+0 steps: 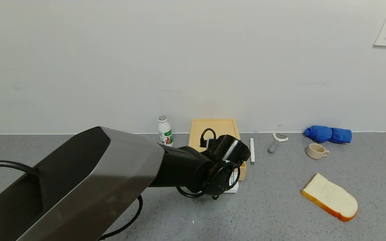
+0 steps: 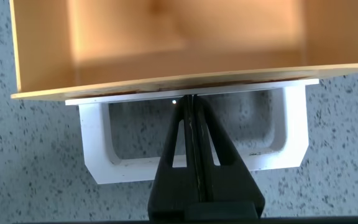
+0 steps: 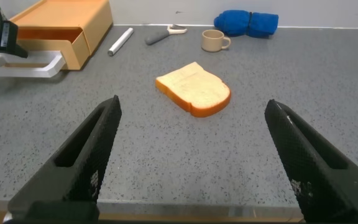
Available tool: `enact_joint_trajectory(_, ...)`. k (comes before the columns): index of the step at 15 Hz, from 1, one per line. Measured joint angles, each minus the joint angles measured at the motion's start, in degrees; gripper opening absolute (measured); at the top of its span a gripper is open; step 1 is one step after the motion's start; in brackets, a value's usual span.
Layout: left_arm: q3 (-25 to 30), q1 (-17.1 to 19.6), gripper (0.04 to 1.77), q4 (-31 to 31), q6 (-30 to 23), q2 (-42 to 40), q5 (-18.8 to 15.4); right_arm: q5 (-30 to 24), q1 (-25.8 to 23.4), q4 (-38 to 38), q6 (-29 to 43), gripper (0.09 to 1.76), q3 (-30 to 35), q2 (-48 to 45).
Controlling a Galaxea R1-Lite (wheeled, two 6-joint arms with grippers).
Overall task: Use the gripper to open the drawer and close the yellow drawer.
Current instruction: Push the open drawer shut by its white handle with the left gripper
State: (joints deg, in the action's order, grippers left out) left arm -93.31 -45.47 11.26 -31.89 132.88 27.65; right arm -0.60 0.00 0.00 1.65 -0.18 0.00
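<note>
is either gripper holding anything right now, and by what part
Left gripper: fingers shut inside the white loop handle of the pale yellow plastic drawer, hooked rather than pinching. Right gripper: open over the grey table, holding nothing.

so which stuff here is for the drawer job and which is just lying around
For the job: yellow drawer, its white handle, left pincer shut inside the handle loop.

Lying about: bottle, pen, peeler, cup, blue cloth, bread slice.

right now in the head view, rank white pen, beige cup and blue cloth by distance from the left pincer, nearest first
From the left pincer at the drawer handle:
1. white pen, just right of the drawer.
2. beige cup, farther right.
3. blue cloth, far right by the wall.
</note>
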Motion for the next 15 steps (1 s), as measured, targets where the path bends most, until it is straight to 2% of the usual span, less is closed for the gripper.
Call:
enact_joint_trajectory(8,-8.4,4.7,0.11,0.0,3.3,4.0,-1.8,0.0,0.0,0.0,0.0,1.70,0.0,0.0)
enact_joint_trajectory(15,-11.7,6.2,0.11,0.0,4.0,5.8,-1.8,0.0,0.0,0.0,0.0,1.70,0.0,0.0)
